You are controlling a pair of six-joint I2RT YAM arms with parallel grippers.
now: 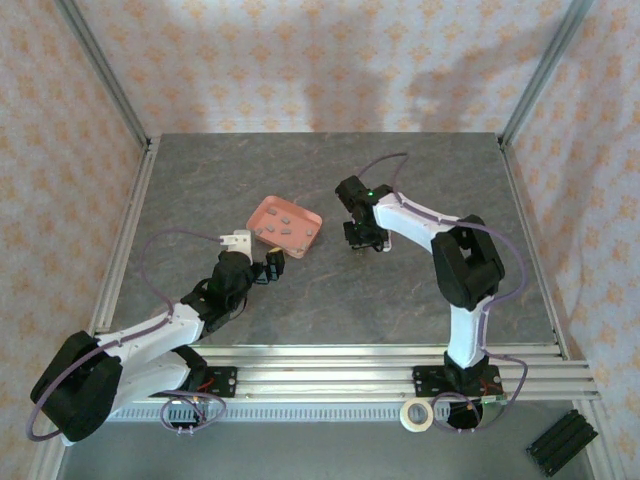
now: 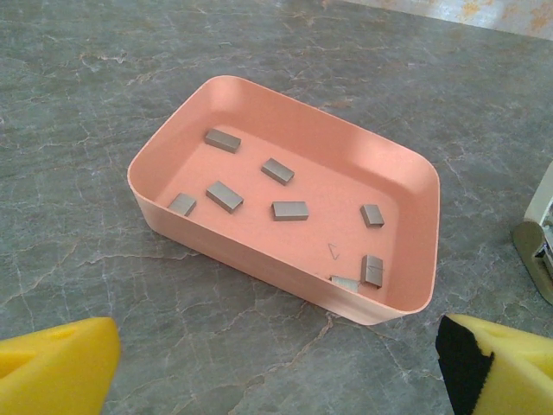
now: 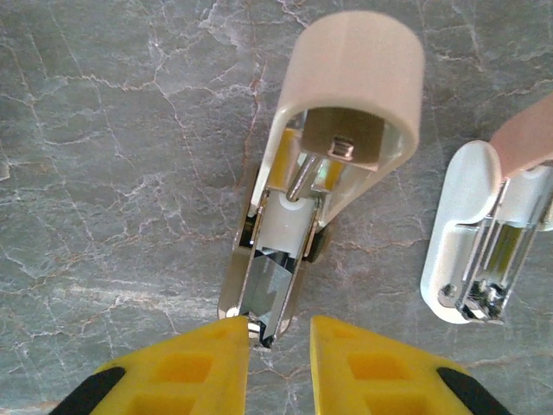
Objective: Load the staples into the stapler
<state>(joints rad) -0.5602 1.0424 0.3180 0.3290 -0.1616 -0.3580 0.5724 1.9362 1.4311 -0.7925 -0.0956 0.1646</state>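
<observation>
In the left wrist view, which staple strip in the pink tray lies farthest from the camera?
The strip by the tray's far-left wall; all others lie nearer the camera.

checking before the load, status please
Left gripper open, short of pink tray. Staples loose in tray, none picked. Right gripper straddles end of open stapler, grip unclear.

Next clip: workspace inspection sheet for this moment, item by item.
Surface: grey veined table.
Job's things: staples lying loose in the pink tray; stapler on the table, top lifted.
Clutter: pink-and-white object beside the stapler; tape roll and black block past the near edge.
Grippers: left gripper open, short of the tray; right gripper narrow about the stapler's end, grip unclear.
Cables: purple cables looping along both arms.
Surroundings: patterned walls, metal frame posts.
</observation>
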